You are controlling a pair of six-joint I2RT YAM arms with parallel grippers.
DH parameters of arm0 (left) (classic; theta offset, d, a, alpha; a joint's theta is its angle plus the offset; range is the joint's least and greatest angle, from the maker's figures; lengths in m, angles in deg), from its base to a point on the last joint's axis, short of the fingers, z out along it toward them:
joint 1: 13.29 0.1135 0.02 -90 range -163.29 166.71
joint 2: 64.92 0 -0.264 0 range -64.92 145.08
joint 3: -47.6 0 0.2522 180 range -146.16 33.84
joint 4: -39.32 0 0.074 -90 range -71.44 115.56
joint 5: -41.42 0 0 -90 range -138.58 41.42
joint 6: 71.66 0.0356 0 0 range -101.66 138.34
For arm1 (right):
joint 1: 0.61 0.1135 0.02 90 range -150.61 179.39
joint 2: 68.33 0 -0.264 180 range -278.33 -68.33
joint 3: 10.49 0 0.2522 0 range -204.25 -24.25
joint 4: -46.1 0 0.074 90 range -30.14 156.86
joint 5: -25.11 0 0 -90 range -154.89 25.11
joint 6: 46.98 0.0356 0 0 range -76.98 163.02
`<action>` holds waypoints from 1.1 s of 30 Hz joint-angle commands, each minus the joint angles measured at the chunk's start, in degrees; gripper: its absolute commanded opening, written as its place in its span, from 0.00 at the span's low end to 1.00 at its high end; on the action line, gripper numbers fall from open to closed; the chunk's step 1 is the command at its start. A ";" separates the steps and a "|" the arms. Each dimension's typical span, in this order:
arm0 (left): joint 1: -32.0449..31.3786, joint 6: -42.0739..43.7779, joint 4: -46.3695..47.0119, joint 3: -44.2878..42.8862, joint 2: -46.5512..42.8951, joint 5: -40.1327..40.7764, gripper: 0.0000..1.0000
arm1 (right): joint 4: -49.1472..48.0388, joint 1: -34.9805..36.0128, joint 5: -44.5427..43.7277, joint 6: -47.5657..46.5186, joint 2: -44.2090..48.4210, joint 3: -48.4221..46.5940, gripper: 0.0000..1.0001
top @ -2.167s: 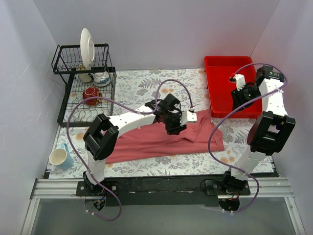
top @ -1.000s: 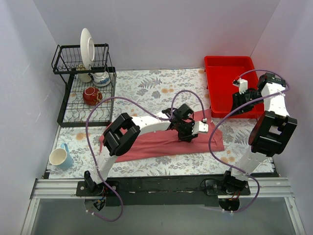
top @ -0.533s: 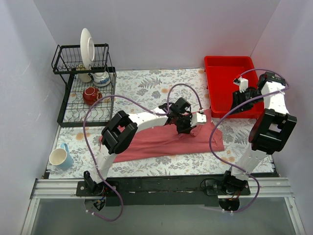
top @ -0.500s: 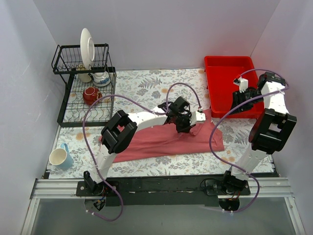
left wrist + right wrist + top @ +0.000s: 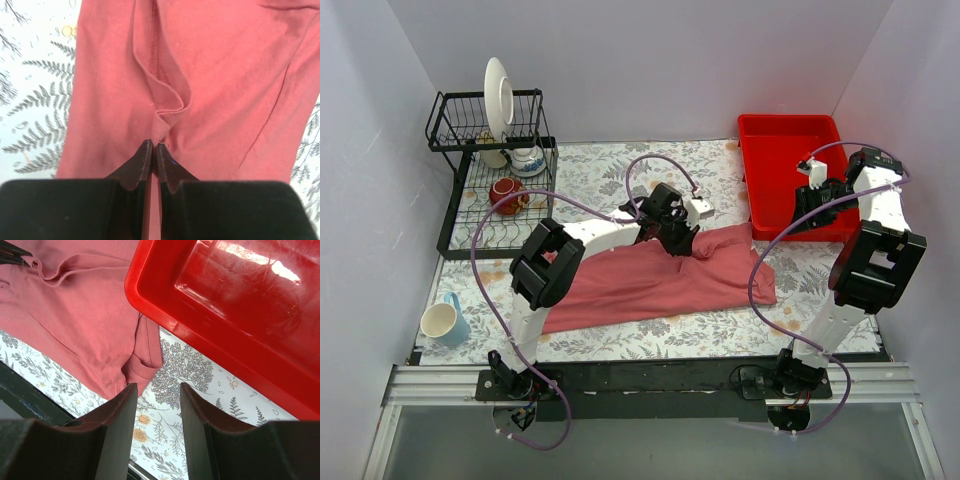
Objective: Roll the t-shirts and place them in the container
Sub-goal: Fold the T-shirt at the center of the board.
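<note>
A table under a white cloth printed with grey ferns (image 5: 610, 170) fills the workspace. Across its near middle lies the dusty-red, short-sleeved soft cloth t-shirt (image 5: 650, 285), crumpled into a long band running from beside the left arm's elbow to the near left corner of a bright red rigid plastic tray (image 5: 790, 119) at the far right. At the far left stands a black wire two-tier dish rack (image 5: 455, 215). The left gripper (image 5: 153, 145) sits over the shirt's far edge near the table's middle, its two black fingers pressed together and clamped on a small pinch of ribbed hem, from which a fold of fabric rises toward the tips. The right gripper (image 5: 159, 386) hangs above the tray's near left corner and the shirt's right end, its fingers apart with nothing between them. A white round plate (image 5: 498, 97) stands upright in the rack's upper tier; below it sit a white, blue-patterned teapot (image 5: 527, 160) and a red bowl (image 5: 507, 193). A pale blue mug with a white inside (image 5: 442, 320) stands at the table's near left edge, well apart from the shirt.
</note>
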 commanded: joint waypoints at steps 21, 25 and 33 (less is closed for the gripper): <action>3.67 -8.21 2.27 3.57 -11.45 6.30 0.44 | 2.41 5.62 1.79 -5.73 0.22 -0.49 0.49; 6.21 4.11 -10.02 8.04 -19.96 2.34 0.44 | -0.75 13.36 -2.34 -8.46 2.07 1.96 0.49; 23.43 25.75 -41.92 17.87 -34.64 -1.45 0.07 | -7.33 28.91 -9.20 -9.96 -2.23 2.06 0.38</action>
